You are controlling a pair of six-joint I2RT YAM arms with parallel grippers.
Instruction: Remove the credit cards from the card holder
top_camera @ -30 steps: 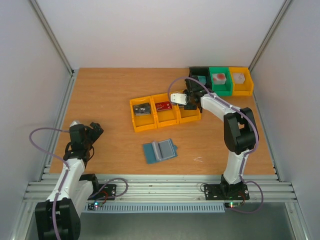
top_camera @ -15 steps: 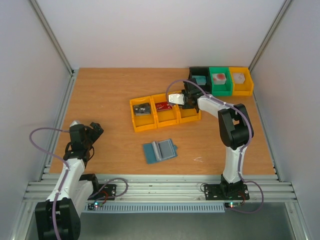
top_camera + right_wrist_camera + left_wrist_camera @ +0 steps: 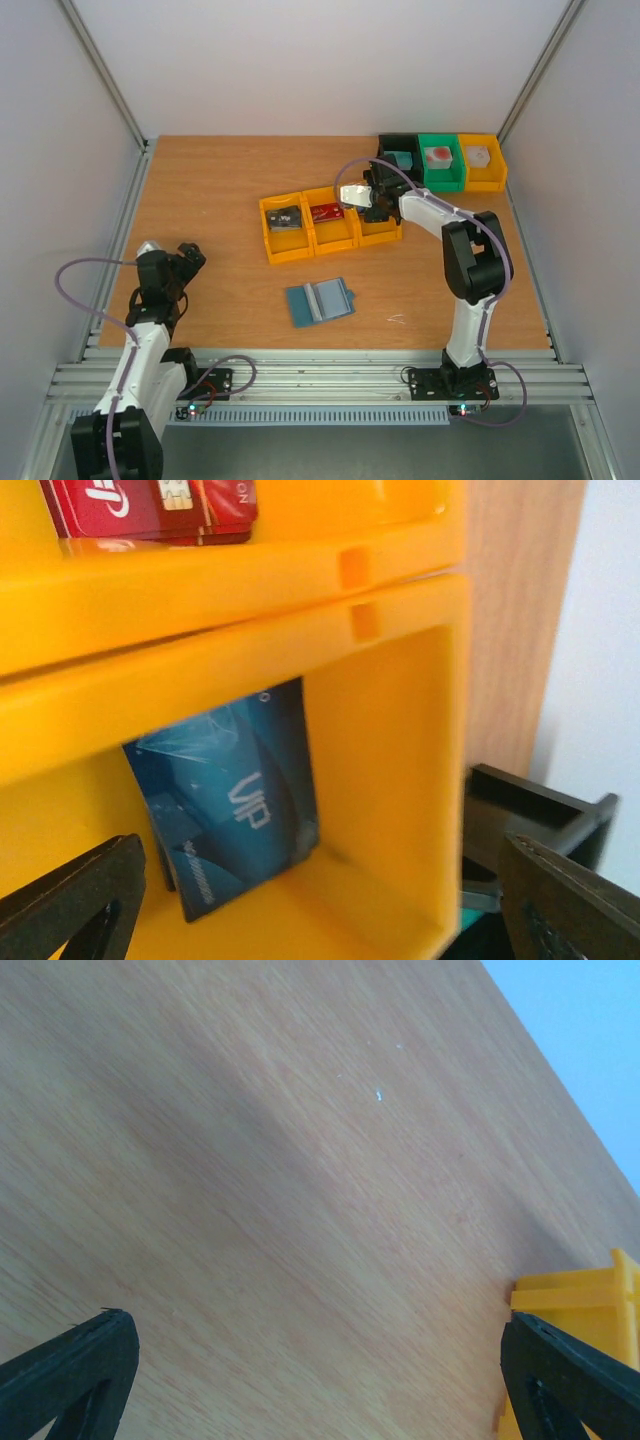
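Right jaws spread wide, gripping nothing, directly above the rightmost of the yellow bins [image 3: 290, 252]. Blue card [image 3: 235, 810] lying flat inside that bin, red cards [image 3: 327, 211] in the middle one, dark grey card [image 3: 285, 217] in the leftmost. Card holder [image 3: 319, 300] open on bench [image 3: 220, 180], just nearside of the bins. Left jaws wide too, empty, over bare bench well left of the bins.

More than one card [image 3: 235, 800] in some bins, seemingly
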